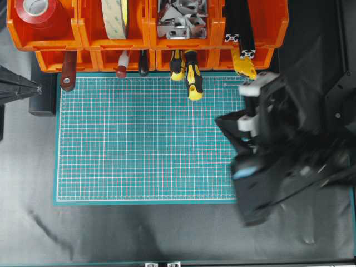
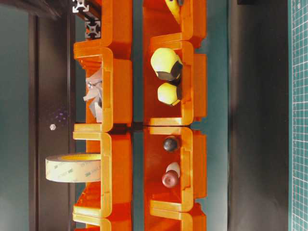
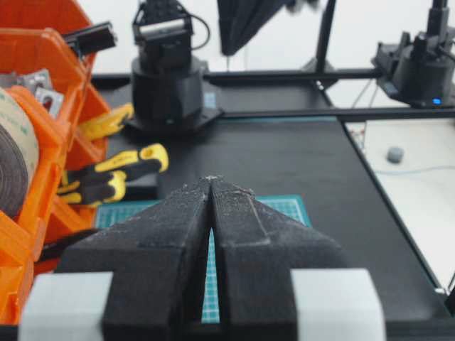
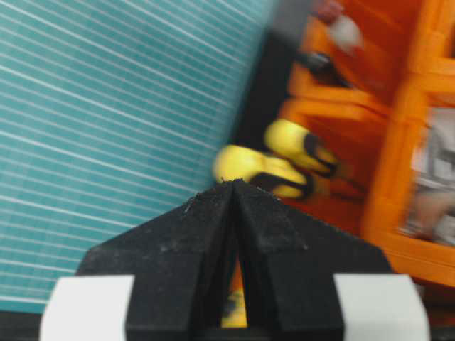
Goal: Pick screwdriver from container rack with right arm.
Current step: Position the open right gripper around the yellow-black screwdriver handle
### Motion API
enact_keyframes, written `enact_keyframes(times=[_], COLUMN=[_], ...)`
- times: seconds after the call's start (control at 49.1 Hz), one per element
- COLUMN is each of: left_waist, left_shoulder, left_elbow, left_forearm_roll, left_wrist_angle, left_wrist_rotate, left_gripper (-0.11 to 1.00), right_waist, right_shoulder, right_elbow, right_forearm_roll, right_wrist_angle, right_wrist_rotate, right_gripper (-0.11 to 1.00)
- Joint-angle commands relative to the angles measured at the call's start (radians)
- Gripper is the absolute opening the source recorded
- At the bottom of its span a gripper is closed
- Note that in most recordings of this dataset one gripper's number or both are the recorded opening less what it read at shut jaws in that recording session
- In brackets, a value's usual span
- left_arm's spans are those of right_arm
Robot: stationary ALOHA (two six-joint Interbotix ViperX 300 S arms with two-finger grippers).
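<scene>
Right pincer [image 4: 233, 186] pressed together, empty, over mat's right edge | screwdriver [image 1: 193, 74] handle juts from container rack [image 1: 147, 33] lower bin over mat's top edge, stubbier tool [image 1: 177, 65] touching beside | risk: closed tips knock handle or catch wrong tool | left pincer [image 3: 211, 179] pressed together.

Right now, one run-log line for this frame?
phase: approach | right gripper: shut, empty, over mat | screwdriver: in rack | left gripper: shut, idle

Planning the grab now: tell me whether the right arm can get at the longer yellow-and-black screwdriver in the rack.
Probably yes. The screwdriver sticks out of the orange container rack over the green mat, nothing lying between it and the right pincer, which is shut.
</scene>
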Motion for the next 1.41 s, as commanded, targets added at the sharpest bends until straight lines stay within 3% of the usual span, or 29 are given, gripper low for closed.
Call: enact_keyframes(times=[0.0,0.061,0.143,0.407,0.652,0.713,0.896,1.019,1.385], left_waist=[-0.002,-0.002,-0.002,-0.003,-0.003,-0.002,-0.002,-0.002,-0.002], left_shoulder=[0.005,0.005,0.005,0.011,0.012,0.012,0.017,0.034,0.038], left_elbow=[-0.029,-0.029,-0.028,-0.025,-0.023,-0.021,-0.011,-0.011,-0.011], left_forearm_roll=[0.003,0.002,0.003,0.002,0.002,0.002,0.003,0.002,0.003], left_wrist_angle=[-0.005,-0.005,-0.003,0.005,0.005,0.005,0.005,0.002,-0.002], left_wrist_rotate=[-0.003,-0.003,-0.003,-0.003,-0.005,-0.005,-0.005,-0.005,-0.005], left_gripper=[-0.01,0.0,-0.01,-0.01,-0.01,0.0,-0.01,-0.01,-0.01], right_waist=[0.041,0.063,0.084,0.129,0.13,0.13,0.121,0.117,0.021], right_shoulder=[0.055,0.087,0.126,0.179,0.175,0.173,0.176,0.186,0.224], right_elbow=[-0.04,-0.035,-0.023,0.057,0.129,0.138,0.17,0.19,0.207], right_forearm_roll=[-0.181,-0.259,-0.311,-0.334,-0.339,-0.339,-0.339,-0.379,-0.457], right_wrist_angle=[0.112,0.158,0.187,0.166,0.155,0.147,0.106,0.107,0.081], right_wrist_rotate=[0.052,0.084,0.12,0.27,0.285,0.285,0.295,0.299,0.393], right_gripper=[0.0,0.0,0.0,0.0,0.03,0.1,0.58,0.84,0.84])
